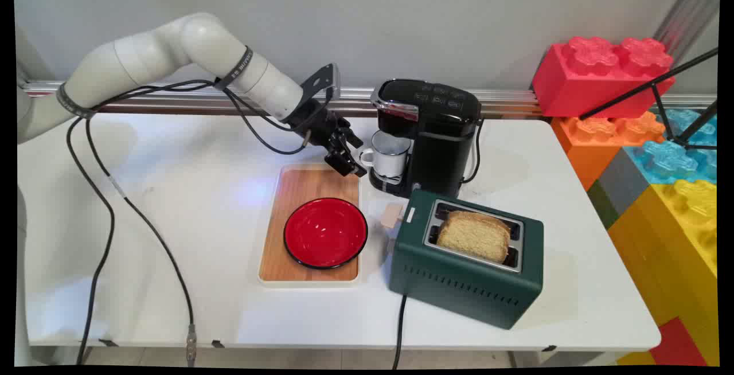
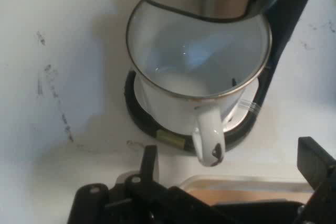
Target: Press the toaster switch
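Gripper (image 1: 348,160) hanging just left of the white enamel mug (image 1: 390,154), fingers spread wide and holding nothing.

The mug, smooth-walled with a thin dark rim and a looped handle (image 2: 209,136) pointing at the gripper, is sitting on the round drip base of the glossy black coffee machine (image 1: 438,134), under its shiny metal spout. Below the gripper, a wooden tray (image 1: 298,191) is carrying a shiny red bowl (image 1: 325,233). Nearer and right, a boxy matte green toaster (image 1: 467,272) is holding crusty bread (image 1: 475,236).
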Controlling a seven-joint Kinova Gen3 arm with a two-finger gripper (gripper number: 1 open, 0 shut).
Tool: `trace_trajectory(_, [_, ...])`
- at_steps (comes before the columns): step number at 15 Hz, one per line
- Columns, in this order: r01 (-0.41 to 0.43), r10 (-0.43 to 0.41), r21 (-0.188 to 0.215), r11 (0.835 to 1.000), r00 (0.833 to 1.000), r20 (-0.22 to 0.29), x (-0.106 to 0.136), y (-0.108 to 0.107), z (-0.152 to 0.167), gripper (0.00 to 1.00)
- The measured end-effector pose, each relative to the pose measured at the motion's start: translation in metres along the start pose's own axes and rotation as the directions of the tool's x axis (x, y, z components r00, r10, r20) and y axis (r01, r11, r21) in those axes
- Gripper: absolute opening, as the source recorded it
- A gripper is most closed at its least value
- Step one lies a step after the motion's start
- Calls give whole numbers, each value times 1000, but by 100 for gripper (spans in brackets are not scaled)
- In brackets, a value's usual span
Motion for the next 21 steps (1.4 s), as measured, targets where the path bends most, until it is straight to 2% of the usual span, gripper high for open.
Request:
trace_trajectory(6, [30, -30, -4, 1000, 999, 21, 2, 16, -36, 100])
trace_trajectory(8, [46, -45, -23, 999, 999, 22, 4, 28, -52, 100])
trace_trajectory(11, [39, -39, -73, 997, 999, 8, 11, 55, -72, 100])
trace_trajectory(15, [-55, 52, -148, 988, 998, -24, 24, 90, -92, 100])
trace_trajectory(17, [-106, 100, -168, 980, 994, -40, 29, 100, -98, 100])
trace_trajectory(19, [-161, 153, -183, 970, 987, -57, 34, 107, -102, 100])
trace_trajectory(21, [-236, 224, -195, 952, 971, -82, 40, 114, -106, 100])
